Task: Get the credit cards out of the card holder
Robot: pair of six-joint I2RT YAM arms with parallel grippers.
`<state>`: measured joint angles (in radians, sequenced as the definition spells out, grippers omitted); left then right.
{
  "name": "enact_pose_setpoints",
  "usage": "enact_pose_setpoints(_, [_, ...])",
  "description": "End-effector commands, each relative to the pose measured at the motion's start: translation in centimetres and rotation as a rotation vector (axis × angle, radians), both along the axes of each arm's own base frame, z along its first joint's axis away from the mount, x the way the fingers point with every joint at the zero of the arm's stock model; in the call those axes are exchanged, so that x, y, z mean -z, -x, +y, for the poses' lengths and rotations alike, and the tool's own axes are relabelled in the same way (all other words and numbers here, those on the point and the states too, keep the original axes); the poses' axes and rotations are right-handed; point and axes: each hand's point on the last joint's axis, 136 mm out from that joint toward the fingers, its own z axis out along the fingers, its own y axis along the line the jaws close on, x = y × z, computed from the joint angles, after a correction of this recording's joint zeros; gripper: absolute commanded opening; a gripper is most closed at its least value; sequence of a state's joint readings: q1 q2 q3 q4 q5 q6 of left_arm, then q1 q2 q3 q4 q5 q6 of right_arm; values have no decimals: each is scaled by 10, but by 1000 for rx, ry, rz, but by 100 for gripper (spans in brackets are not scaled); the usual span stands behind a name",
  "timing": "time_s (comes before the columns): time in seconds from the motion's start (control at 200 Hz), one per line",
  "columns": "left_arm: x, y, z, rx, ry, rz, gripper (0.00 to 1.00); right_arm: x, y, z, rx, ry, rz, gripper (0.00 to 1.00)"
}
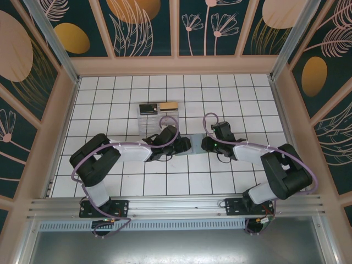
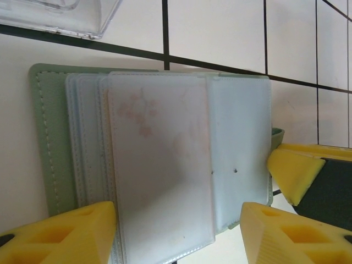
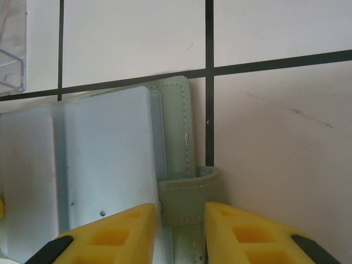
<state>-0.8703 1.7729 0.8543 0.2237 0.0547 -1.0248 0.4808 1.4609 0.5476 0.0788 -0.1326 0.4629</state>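
White tiles with dark lines cover the table (image 1: 220, 181). The holder (image 1: 193, 145) lies open and flat on it, between the two arms near the middle. Over it the left gripper (image 2: 177, 212) hovers with its jaws wide apart, straddling the frosted sleeves (image 2: 159, 165) and holding nothing. The right gripper (image 3: 180, 208) is nearly closed and, as far as I can judge, pinches the green strap (image 3: 187, 192) at the holder's edge.

One tan card (image 1: 169, 105) lies at the far side of the clear box (image 1: 149, 120). I cannot tell whether the top sleeve has a card inside, because the plastic is cloudy and shows only faint pink marks.

For this step I think the right side must pin the strap firmly, so the holder does not slide. Then I should bring the left jaws to the sleeve's open edge and pinch only the card. The pull should go along the pocket, not upward, or the whole holder may come with it.
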Motion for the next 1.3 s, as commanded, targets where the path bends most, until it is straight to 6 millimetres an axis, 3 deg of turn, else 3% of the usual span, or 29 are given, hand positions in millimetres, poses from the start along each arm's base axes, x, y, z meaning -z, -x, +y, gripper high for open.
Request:
enact_pose_setpoints(0.0, [-8, -2, -14, 45, 43, -15, 64, 11, 11, 4, -10, -13, 46, 32])
enact_pose_setpoints(0.15, [-19, -2, -24, 74, 65, -44, 66, 13, 13, 4, -10, -13, 50, 32])
enact_pose_setpoints(0.42, [-22, -1, -35, 103, 89, -48, 67, 13, 14, 4, -7, -17, 52, 31])
enact_pose_setpoints(0.52, [-25, -3, -28, 80, 63, -62, 67, 12, 15, 3, -5, -16, 49, 32])
enact_pose_setpoints(0.661, [-27, -7, -3, 2, -19, -92, 67, 12, 15, 4, -7, -18, 49, 32])
enact_pose_setpoints(0.796, [-12, -7, 18, -47, -134, -69, 68, 12, 15, 4, -7, -21, 48, 32])
enact_pose_setpoints(1.296, [1, -5, 0, 11, -102, -28, 67, 12, 15, 5, -9, -22, 50, 31])
